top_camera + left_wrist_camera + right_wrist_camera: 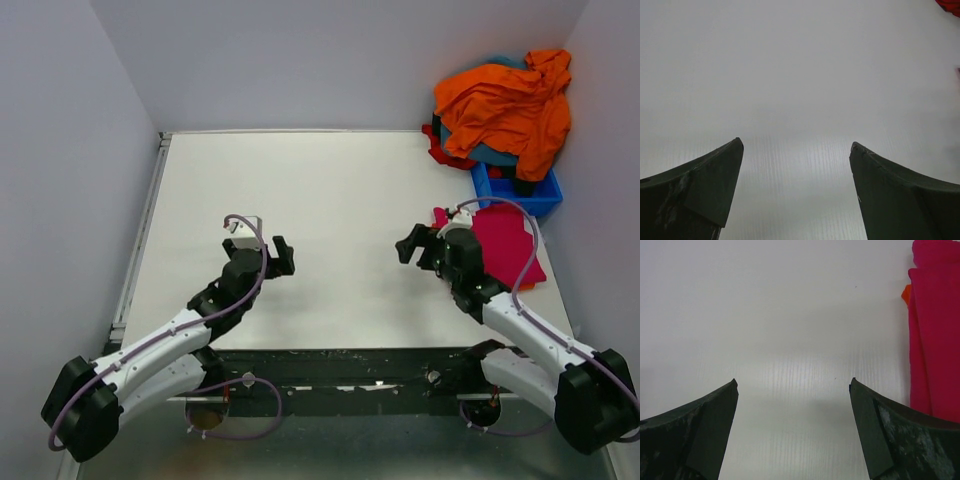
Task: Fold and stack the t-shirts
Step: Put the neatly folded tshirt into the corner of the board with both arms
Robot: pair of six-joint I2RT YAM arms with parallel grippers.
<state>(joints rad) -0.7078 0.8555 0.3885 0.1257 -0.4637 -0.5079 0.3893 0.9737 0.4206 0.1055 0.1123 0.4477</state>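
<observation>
A folded magenta-pink t-shirt (510,243) lies flat on the white table (330,190) at the right; an orange edge peeks from under it. It also shows at the right edge of the right wrist view (936,330). A crumpled orange t-shirt (510,100) tops a heap with teal (492,155) and red (440,150) cloth at the back right. My right gripper (412,246) (793,385) is open and empty over bare table, just left of the magenta shirt. My left gripper (284,257) (796,145) is open and empty over bare table at centre left.
A blue plastic bin (520,193) stands at the back right corner under the heap of shirts. Grey walls close in the table at the left, back and right. A sliver of red cloth (950,5) shows at the top right of the left wrist view.
</observation>
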